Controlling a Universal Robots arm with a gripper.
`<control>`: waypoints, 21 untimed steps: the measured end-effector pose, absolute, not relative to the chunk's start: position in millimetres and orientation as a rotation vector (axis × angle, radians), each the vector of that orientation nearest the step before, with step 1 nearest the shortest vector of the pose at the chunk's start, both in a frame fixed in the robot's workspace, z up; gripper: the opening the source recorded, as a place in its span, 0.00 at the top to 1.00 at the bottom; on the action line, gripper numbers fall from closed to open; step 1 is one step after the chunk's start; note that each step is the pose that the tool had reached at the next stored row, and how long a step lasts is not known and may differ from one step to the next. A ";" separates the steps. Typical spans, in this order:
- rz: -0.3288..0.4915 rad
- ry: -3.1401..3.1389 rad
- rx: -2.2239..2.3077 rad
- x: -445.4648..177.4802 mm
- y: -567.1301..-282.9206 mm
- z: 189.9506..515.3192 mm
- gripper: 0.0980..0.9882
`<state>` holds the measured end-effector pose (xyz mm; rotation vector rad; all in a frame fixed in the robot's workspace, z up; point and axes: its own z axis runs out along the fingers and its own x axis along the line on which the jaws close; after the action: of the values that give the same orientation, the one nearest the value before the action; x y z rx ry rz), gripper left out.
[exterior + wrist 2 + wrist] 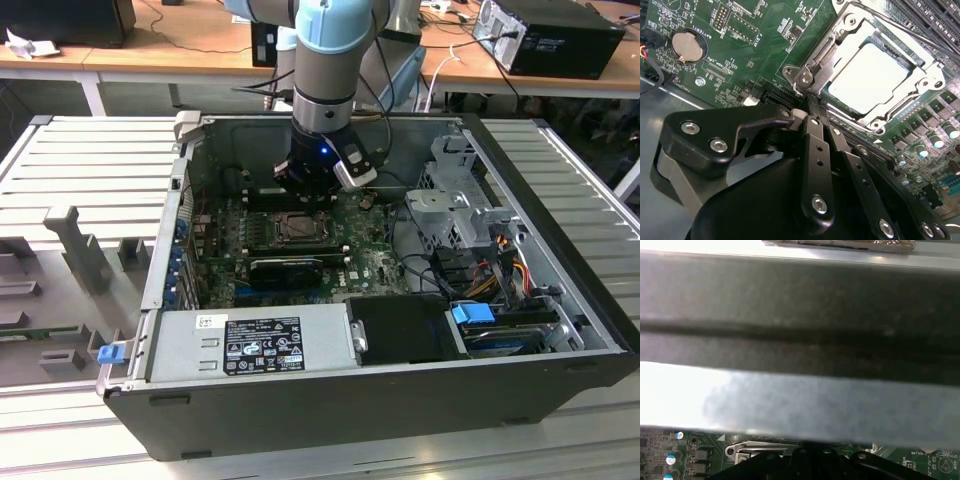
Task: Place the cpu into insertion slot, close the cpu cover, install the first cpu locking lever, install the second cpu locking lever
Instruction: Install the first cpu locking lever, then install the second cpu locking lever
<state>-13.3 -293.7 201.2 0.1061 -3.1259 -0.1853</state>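
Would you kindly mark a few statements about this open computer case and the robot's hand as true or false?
1. The pale silver-grey square cpu lies in the black-framed insertion slot. True.
2. The thin silvery metal cpu cover stands raised off the chip. False: it lies flat around it.
3. The black hand grips the chip. False: its fingers are closed together beside the socket's corner, holding nothing.
4. A round silver coin battery sits on the green motherboard. True.
5. The arm reaches into the case from above. True.
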 end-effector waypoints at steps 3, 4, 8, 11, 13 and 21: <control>-0.186 -3.126 0.106 -13.2 -293.6 208.3 0.99; -0.186 -3.126 0.106 -13.2 -293.6 211.5 0.99; -0.186 -3.126 0.106 -13.2 -294.1 217.6 0.99; -0.186 -3.126 0.106 -13.3 -295.8 217.6 0.99; -0.186 -3.126 0.106 -13.2 -296.7 217.7 0.99; -0.186 -3.126 0.106 -13.2 -301.9 217.5 0.99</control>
<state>-13.2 -301.9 217.5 0.1062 -3.1260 -0.1863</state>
